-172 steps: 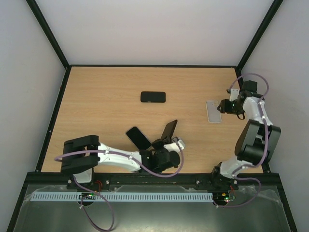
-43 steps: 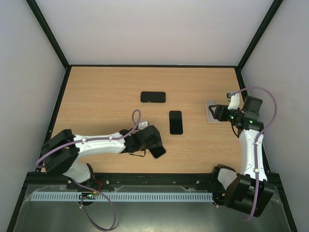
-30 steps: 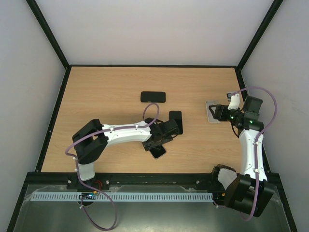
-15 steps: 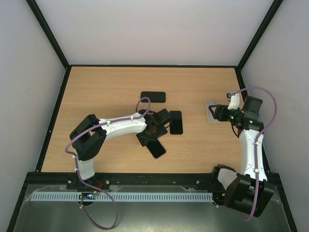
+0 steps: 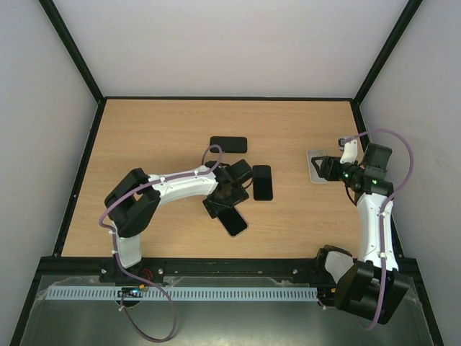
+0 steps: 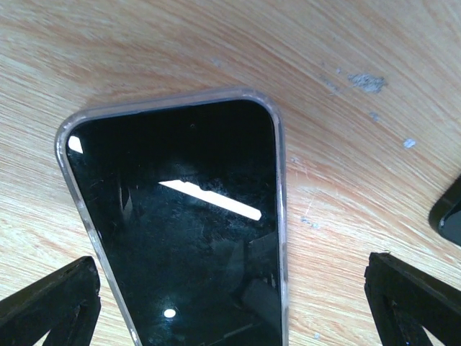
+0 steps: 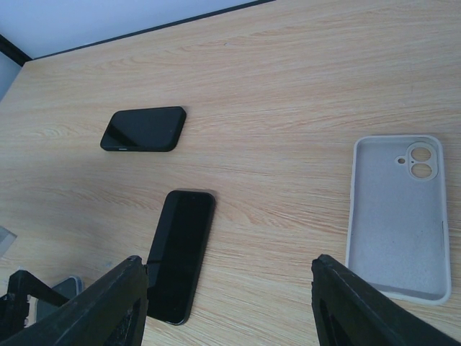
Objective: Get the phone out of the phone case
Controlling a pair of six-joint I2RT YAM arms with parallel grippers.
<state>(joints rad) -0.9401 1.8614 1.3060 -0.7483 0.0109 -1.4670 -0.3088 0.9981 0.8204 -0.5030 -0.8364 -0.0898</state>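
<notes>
Left wrist: phone (image 6: 187, 231), poss. cased.

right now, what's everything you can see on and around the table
table: 1, light wood, inside the enclosure
far phone: 1, glossy black, far centre, flat
black phone: 1, glossy black, table centre, flat
rimmed phone: 1, black screen with pale rim, near centre, screen up
grey case: 1, light grey, right side, empty, inside up
walls: 3, white, left, back and right
arms: 2, white and black with purple cables, bases at the near edge
left gripper: 1, black, open, over the rimmed phone
right gripper: 1, black, open, empty, beside the grey case
</notes>
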